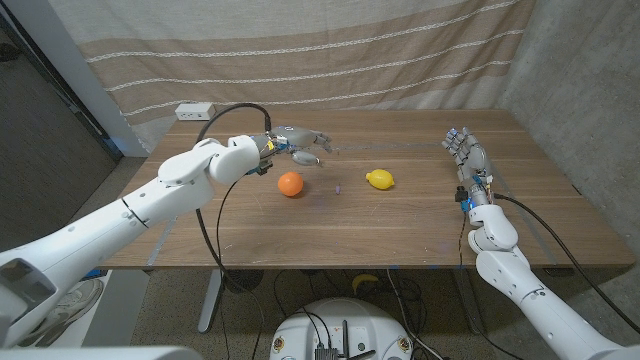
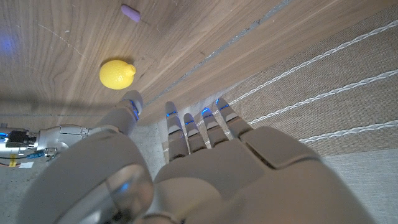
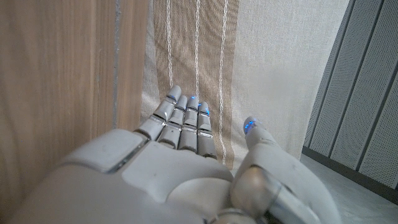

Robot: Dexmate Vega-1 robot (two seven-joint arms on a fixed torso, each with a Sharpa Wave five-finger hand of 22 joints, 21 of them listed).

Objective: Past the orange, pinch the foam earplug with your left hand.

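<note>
— If going by size, begins with what?
— Wooden bench, backed along the far edge by a striped beige curtain.

— And next?
— Left arm, reaching in over the left edge. Left robot hand held above the bench, toward the far edge and left of the middle. Fingers stretched out and spread, thumb apart, nothing in the grasp. Same from the left wrist view: palm of the robot hand, fingers straight, nothing between them.

— Other side?
— Right robot hand close to the right edge, fingers straight and pointing toward the far edge. Holding nothing. Thumb clearly away from the fingers in the right wrist view.

— Smaller things?
— White power strip at the far left corner. Orange near the middle, just nearer than the left robot hand, apart from it. Lemon toward the right edge from the orange, well apart.

— Smallest?
— Foam earplug, tiny and purple, lying on the bench between orange and lemon, touching neither. Well apart from the left robot hand's fingertips. Seen also beyond the lemon in the left wrist view.
</note>
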